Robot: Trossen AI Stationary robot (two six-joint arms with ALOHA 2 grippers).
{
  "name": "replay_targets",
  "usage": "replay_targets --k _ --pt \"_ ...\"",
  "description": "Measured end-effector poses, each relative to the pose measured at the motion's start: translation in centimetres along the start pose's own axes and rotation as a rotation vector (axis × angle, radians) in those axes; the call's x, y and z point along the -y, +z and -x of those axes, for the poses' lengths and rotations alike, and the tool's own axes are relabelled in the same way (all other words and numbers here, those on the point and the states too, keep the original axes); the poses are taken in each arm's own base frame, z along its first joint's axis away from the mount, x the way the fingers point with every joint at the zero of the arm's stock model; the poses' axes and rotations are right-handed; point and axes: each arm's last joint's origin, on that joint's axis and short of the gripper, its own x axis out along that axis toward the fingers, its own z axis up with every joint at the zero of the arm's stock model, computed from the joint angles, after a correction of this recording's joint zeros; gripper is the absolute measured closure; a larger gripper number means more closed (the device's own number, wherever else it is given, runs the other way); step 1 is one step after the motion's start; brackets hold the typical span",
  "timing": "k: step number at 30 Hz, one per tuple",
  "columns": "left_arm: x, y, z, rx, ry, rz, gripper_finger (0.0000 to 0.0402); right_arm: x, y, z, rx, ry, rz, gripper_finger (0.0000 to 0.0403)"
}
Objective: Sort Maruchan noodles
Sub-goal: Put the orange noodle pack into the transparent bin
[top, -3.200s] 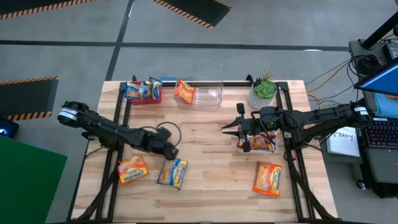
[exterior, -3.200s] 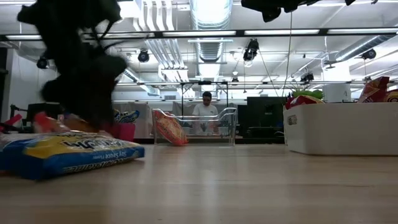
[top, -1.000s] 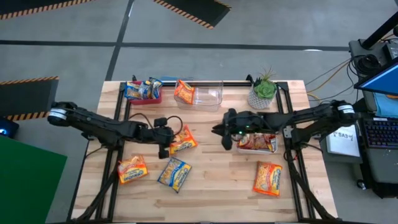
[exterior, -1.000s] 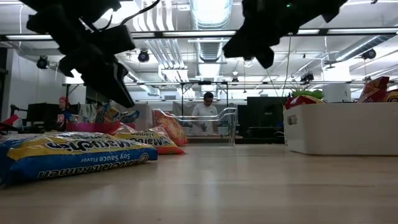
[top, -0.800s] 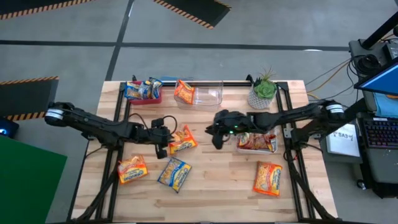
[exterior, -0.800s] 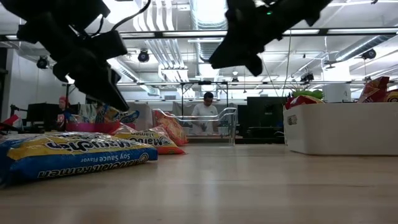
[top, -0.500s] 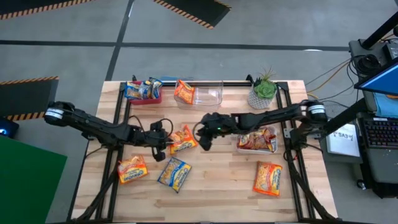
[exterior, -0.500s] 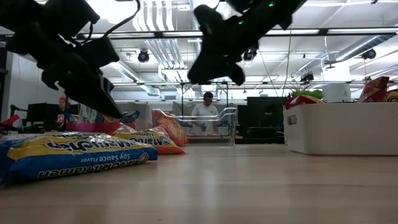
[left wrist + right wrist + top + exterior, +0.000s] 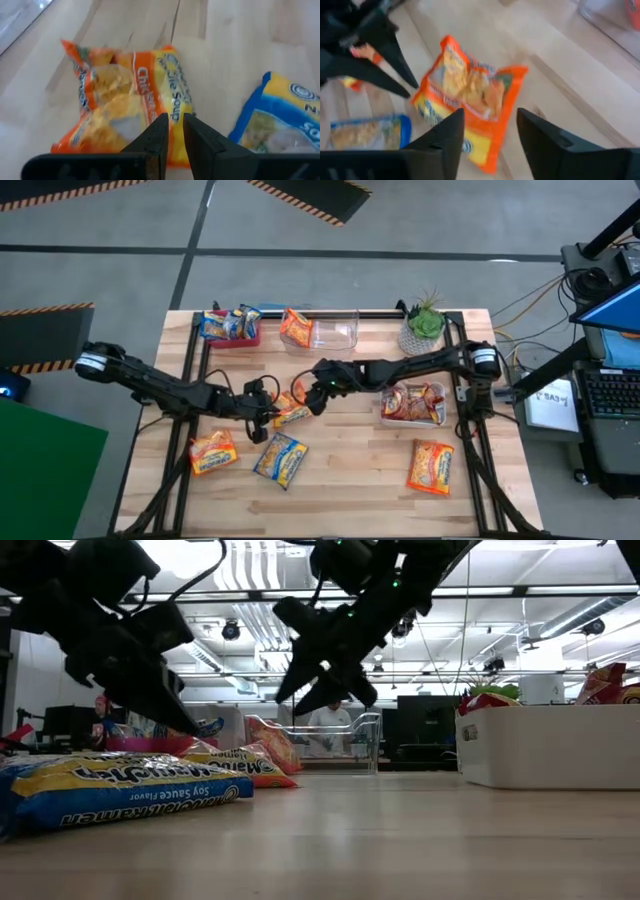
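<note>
An orange Maruchan noodle packet (image 9: 291,411) lies flat on the wooden table between my two grippers; it also shows in the wrist views (image 9: 120,115) (image 9: 470,100). My left gripper (image 9: 267,422) is at the packet's left end, fingers (image 9: 159,132) nearly shut, probably pinching its edge. My right gripper (image 9: 312,400) hangs open above the packet's right end (image 9: 312,680); its fingers stand wide apart (image 9: 490,125). A blue packet (image 9: 278,459) and another orange one (image 9: 212,452) lie nearer the front edge.
At the far edge stand a pink bin (image 9: 232,327) with blue packets and a clear bin (image 9: 327,333) with an orange packet. A white bin (image 9: 413,405) with red packets sits at the right, a potted plant (image 9: 424,326) behind it. One orange packet (image 9: 431,465) lies front right.
My right gripper has swung from beside the white bin toward the table's left, has come down over the orange packet, and has opened. My left gripper has stayed close to the packet's left end.
</note>
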Motion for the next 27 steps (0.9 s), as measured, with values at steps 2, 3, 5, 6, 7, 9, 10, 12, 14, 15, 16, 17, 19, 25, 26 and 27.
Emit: replay_targets --k 2,3,5,6,7,9,10,12,14,15,16,17,19,25,26,27 --pt "0.1 0.1 -0.3 0.004 0.000 0.003 0.0361 0.5 0.0 -0.3 -0.012 -0.018 -0.008 0.0206" --pt "0.1 0.1 -0.3 0.000 0.000 0.001 0.0361 0.7 -0.1 -0.6 -0.016 -0.022 -0.011 0.0195" --pt "0.1 -0.2 -0.5 -0.017 0.005 -0.003 0.0361 1.1 -0.1 -1.2 -0.003 -0.023 -0.021 0.0174" --pt "0.2 0.0 -0.7 -0.011 0.003 -0.001 0.0361 1.3 -0.1 -1.3 -0.008 -0.029 -0.023 0.0165" --pt "0.2 -0.2 -0.7 -0.021 0.006 -0.004 0.0361 1.4 -0.1 -1.5 -0.007 -0.031 -0.025 0.0156" --pt "0.2 -0.4 -0.9 -0.030 0.012 -0.006 0.0361 1.7 0.1 -1.9 0.012 -0.026 -0.032 0.0141" --pt "0.2 -0.3 -1.1 -0.020 0.009 -0.003 0.0361 2.0 0.0 -2.1 0.001 -0.038 -0.031 0.0135" --pt "0.1 -0.7 -1.1 -0.037 0.016 -0.008 0.0361 2.2 -0.1 -2.7 0.016 -0.031 -0.034 0.0124" --pt "0.2 -0.5 -1.4 -0.021 0.015 -0.004 0.0361 2.5 -0.2 -2.8 0.004 -0.037 -0.033 0.0116" --pt "0.2 -0.7 -1.4 -0.029 0.017 -0.006 0.0361 2.6 -0.2 -3.1 0.010 -0.033 -0.030 0.0112" --pt "0.1 -1.0 -1.4 -0.042 0.022 -0.010 0.0361 2.5 -0.1 -3.3 0.028 -0.023 -0.028 0.0109" --pt "0.2 -1.0 -1.6 -0.038 0.022 -0.008 0.0361 2.6 0.0 -3.4 0.028 -0.019 -0.027 0.0107" --pt "0.1 -1.4 -1.7 -0.050 0.025 -0.009 0.0361 2.8 -0.5 -3.8 0.003 -0.008 -0.017 0.0104" --pt "-0.3 -2.4 -1.8 -0.069 0.059 0.026 0.0361 2.9 -0.5 -5.1 0.013 0.082 -0.017 0.0107" --pt "-0.3 -2.5 -1.7 -0.065 0.065 0.035 0.0361 3.2 -0.8 -5.2 -0.012 0.084 -0.019 0.0108" --pt "-0.5 -2.7 -1.6 -0.066 0.069 0.041 0.0361 3.2 -0.9 -5.6 -0.005 0.095 -0.019 0.0108"
